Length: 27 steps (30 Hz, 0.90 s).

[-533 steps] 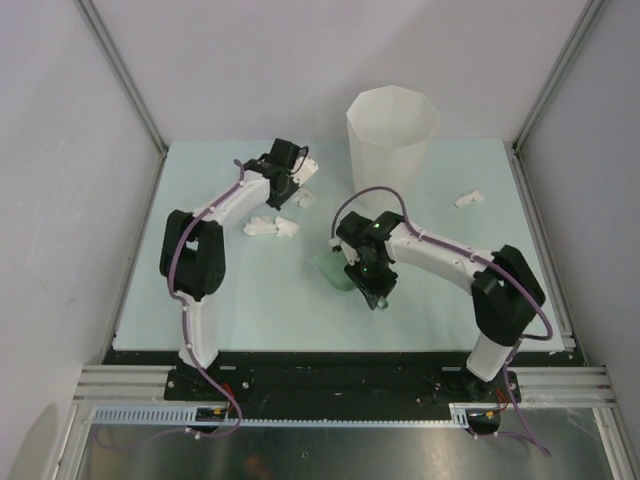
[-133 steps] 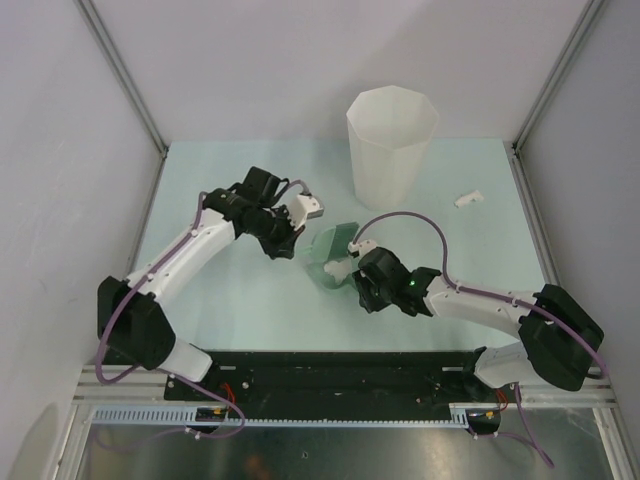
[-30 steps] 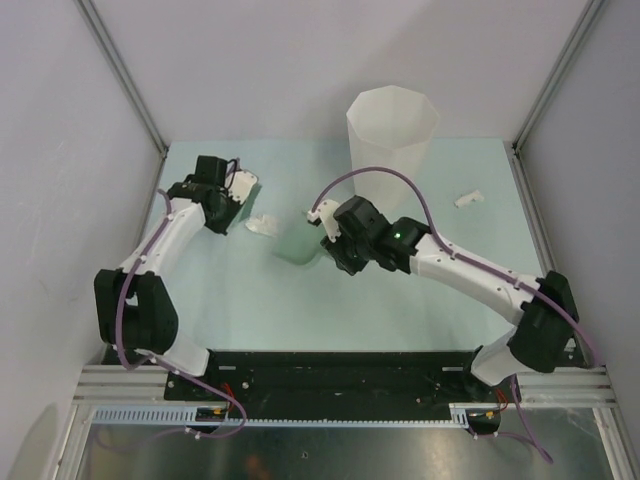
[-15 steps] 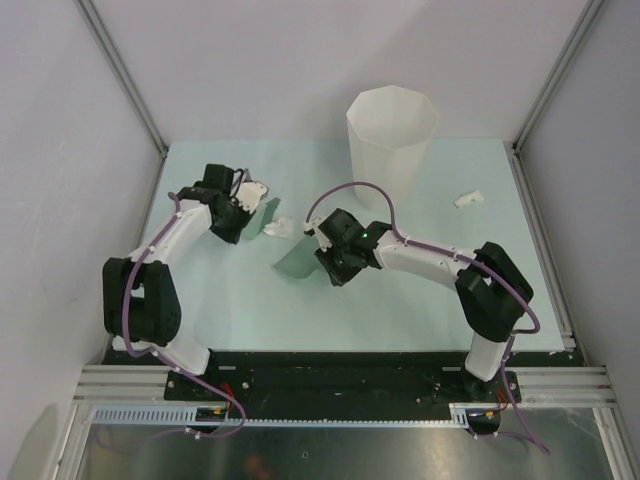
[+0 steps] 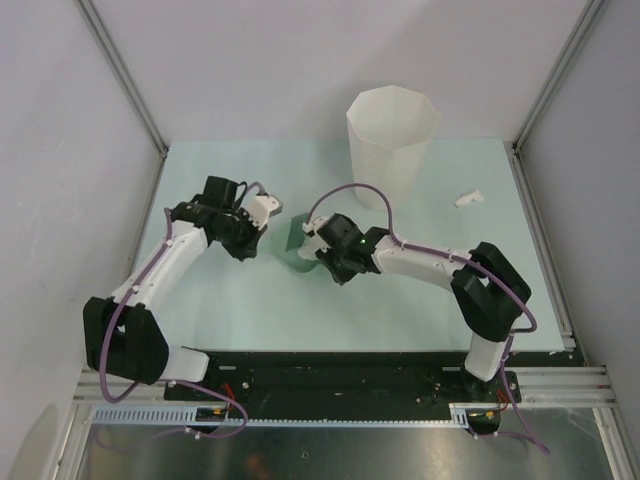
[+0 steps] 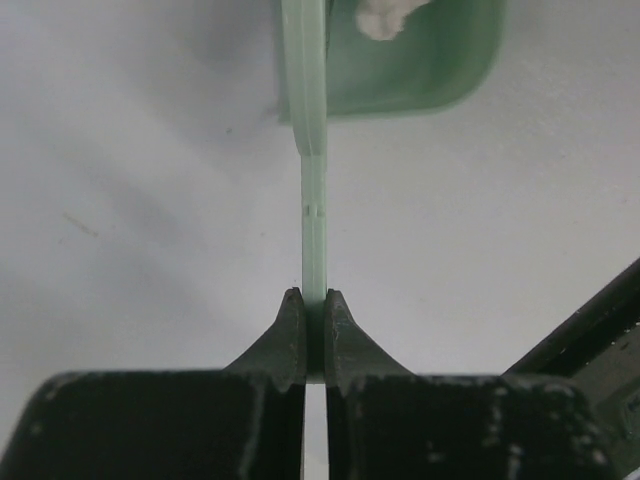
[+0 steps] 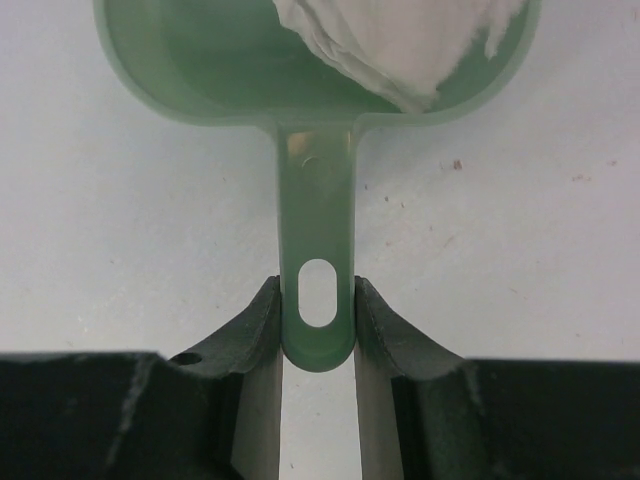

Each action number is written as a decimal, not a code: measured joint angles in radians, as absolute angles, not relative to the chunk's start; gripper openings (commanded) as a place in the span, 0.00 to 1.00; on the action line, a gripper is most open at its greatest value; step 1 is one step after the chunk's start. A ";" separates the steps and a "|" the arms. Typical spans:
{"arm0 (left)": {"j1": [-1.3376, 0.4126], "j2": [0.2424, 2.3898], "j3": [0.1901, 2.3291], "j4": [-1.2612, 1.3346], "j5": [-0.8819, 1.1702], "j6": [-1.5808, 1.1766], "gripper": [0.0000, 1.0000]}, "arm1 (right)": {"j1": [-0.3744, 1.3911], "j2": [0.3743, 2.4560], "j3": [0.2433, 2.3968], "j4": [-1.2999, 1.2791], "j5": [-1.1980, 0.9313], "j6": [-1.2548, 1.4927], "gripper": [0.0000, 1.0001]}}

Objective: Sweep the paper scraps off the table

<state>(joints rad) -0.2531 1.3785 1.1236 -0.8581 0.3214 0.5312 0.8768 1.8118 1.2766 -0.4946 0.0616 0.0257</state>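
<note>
Right wrist view: the right gripper (image 7: 318,310) is closed narrowly on the slotted handle (image 7: 317,190) of the green dustpan (image 7: 200,70), with one finger pressed to each side of it. A crumpled white paper wad (image 7: 390,40) lies inside the pan, towards its handle end, right of centre.

In the left wrist view, the left gripper (image 6: 314,315) is pinched fully together on a thin green sweeping tool (image 6: 313,200) seen edge-on. The tool's far end reaches the dustpan's rim, and a bit of white paper shows inside the pan.

From the top external view, the dustpan is in front of and left of the tall white bin (image 5: 390,140), between the two grippers. Whether it rests on the table (image 5: 420,310) cannot be told. One more paper scrap (image 5: 467,198) lies on the table right of the bin, apart from it and well away from both arms.
</note>
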 measured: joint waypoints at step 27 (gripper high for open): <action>-0.126 1.312 1.205 -0.885 0.150 0.516 0.00 | 0.721 1.320 1.617 -0.711 0.398 -0.225 0.00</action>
<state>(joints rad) -0.1257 1.3125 1.2053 -0.8852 0.1501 0.5159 0.7208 1.3201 1.6165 -0.7113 0.3977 -0.2249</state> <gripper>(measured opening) 0.036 0.306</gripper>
